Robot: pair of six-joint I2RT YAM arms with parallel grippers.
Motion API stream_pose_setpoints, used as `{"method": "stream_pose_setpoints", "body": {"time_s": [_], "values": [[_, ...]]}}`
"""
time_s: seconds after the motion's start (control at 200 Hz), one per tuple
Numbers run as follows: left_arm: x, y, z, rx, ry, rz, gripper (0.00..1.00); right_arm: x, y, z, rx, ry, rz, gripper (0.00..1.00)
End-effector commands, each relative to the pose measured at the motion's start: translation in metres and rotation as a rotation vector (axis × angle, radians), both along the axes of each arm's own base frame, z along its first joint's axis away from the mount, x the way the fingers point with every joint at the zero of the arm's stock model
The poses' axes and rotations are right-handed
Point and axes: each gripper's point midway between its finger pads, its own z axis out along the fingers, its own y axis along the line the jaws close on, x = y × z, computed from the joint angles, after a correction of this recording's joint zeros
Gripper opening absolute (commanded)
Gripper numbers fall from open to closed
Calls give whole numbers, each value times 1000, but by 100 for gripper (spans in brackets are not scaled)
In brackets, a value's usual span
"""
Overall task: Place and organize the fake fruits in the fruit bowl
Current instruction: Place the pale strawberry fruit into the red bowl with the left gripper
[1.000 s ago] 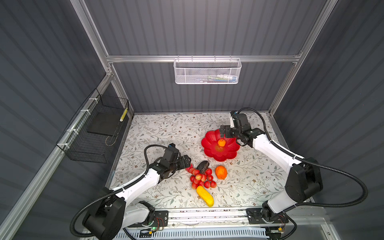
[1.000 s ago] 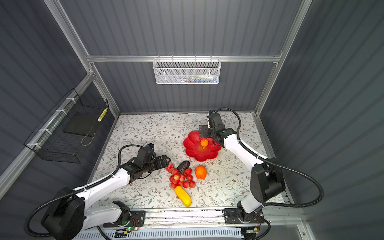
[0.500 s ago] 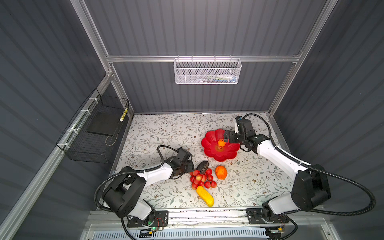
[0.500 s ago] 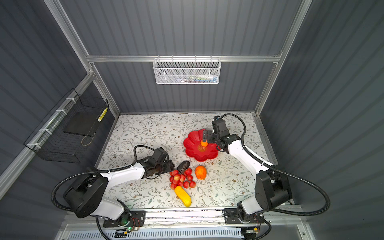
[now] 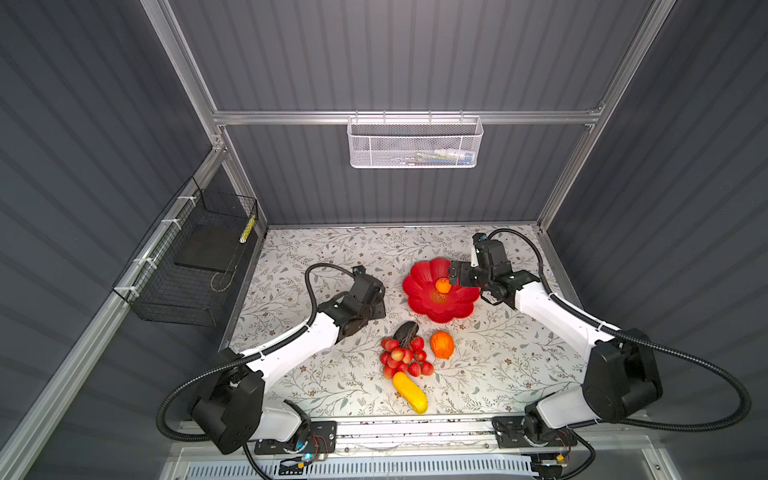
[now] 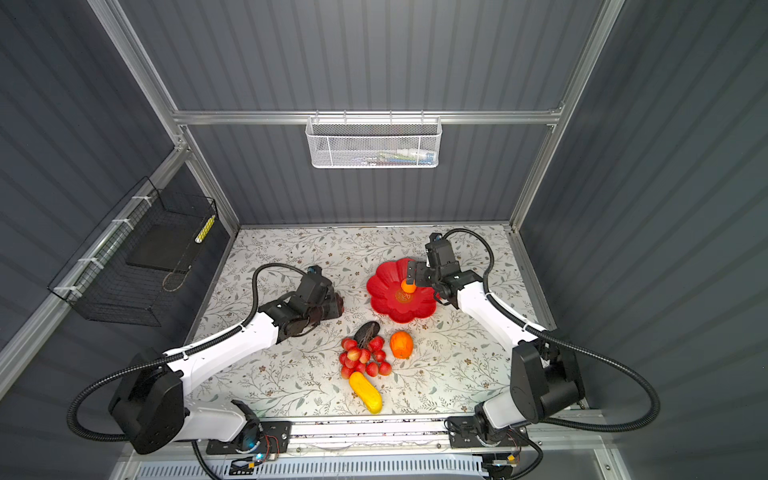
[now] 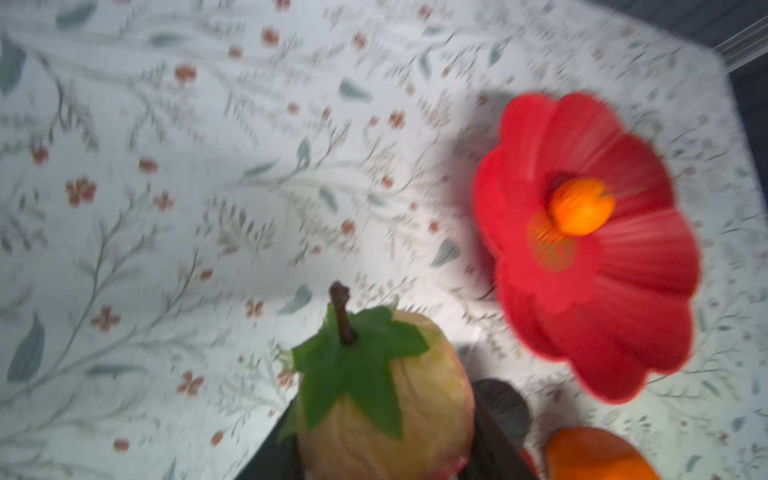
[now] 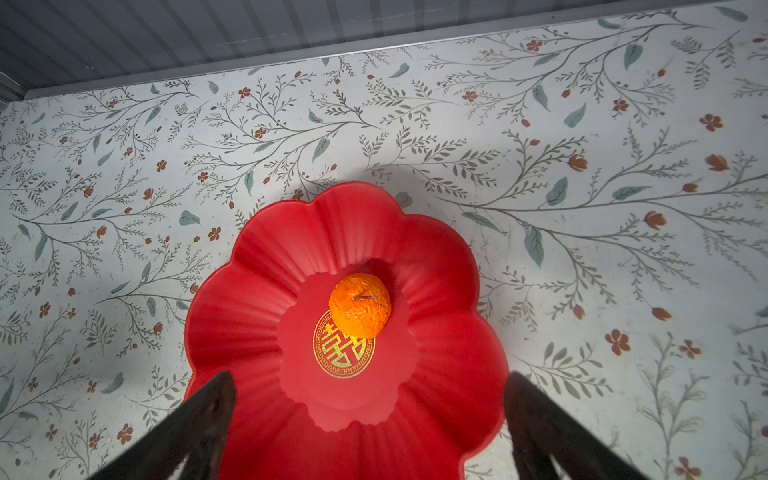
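Note:
My left gripper is shut on a strawberry with a green leaf cap and brown stem. Its visible side is pale yellow. In both top views this gripper hangs left of the red flower-shaped fruit bowl. A small orange lies in the bowl by its gold centre. My right gripper stands open and empty over the bowl's right side. On the table lie an avocado, a red grape bunch, a large orange and a yellow fruit.
A black wire basket hangs on the left wall and a white mesh basket on the back rail. The loose fruits lie together in front of the bowl, near the table's front edge.
My left gripper has closed on the strawberry beside the grape bunch and lifted it off the table. The right gripper has drawn back slightly from the small orange, still open.

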Motion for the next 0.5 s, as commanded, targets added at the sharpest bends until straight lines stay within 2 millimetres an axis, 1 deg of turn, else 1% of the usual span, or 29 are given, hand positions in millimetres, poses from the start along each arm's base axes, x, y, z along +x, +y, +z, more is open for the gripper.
{"method": "stream_pose_setpoints", "body": {"time_s": [0.0,0.07,0.135,0.185,0.195,0.2,0.21,0.26,0.285,0.29,0.305,0.355,0.415,0.495], "values": [[19,-35,11,41,-36,-147,46,-4,-10,18,36,-63,-48,99],[31,-64,13,22,-34,-214,46,-9,-18,28,66,-102,-77,99],[42,-88,2,53,-33,-268,46,-17,-19,38,127,-161,-70,99],[50,-101,-7,80,-12,-284,46,-24,-22,47,166,-206,-73,99],[51,-102,-13,87,1,-289,46,-25,-22,50,172,-217,-76,99],[54,-106,-8,80,-8,-291,46,-27,-23,51,175,-221,-79,99],[56,-110,-6,76,-12,-296,46,-27,-24,52,177,-226,-81,99],[63,-124,-16,72,3,-319,46,-34,-31,59,180,-253,-97,99],[65,-130,-22,67,10,-329,46,-35,-34,57,175,-251,-108,99],[65,-132,-23,66,11,-332,46,-37,-35,61,179,-264,-109,99],[67,-135,-27,65,16,-337,46,-40,-37,67,182,-281,-115,99],[71,-146,-40,64,35,-346,46,-45,-43,70,185,-298,-127,99],[74,-156,-53,67,62,-362,46,-49,-46,71,187,-301,-132,99],[77,-166,-70,79,84,-367,47,-52,-49,71,179,-294,-136,99]]}}
